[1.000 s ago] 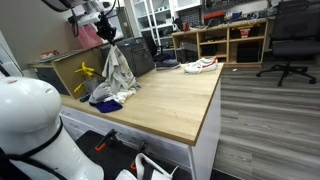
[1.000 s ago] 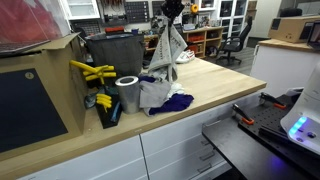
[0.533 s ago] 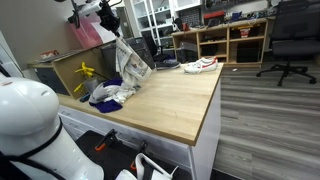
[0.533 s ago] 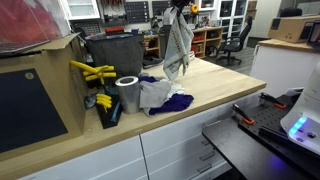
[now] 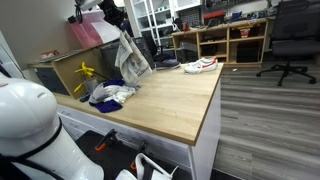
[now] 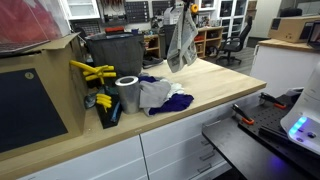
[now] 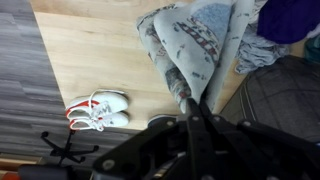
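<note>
My gripper (image 5: pixel 117 20) is shut on a grey patterned cloth (image 5: pixel 130 60) and holds it high above the wooden table (image 5: pixel 175 100). The cloth hangs free from the jaws in both exterior views (image 6: pixel 181 38). In the wrist view the gripper (image 7: pixel 192 105) pinches the cloth's top end, and the cloth (image 7: pixel 190 45) drapes down toward the tabletop. A pile of other cloths, white and purple (image 6: pixel 162 97), lies on the table below and to the side; it also shows in an exterior view (image 5: pixel 108 95).
A metal can (image 6: pixel 127 93) and yellow tools (image 6: pixel 92 72) sit by a dark bin (image 6: pixel 115 52). A pair of white and red shoes (image 5: pixel 200 65) lies at the table's far end, also in the wrist view (image 7: pixel 98 110). Office chair (image 5: pixel 290 40) and shelves (image 5: pixel 225 40) stand beyond.
The gripper has lifted the grey cloth higher and carried it away from the pile, toward the far end of the table; its lower end now hangs clear of the pile.
</note>
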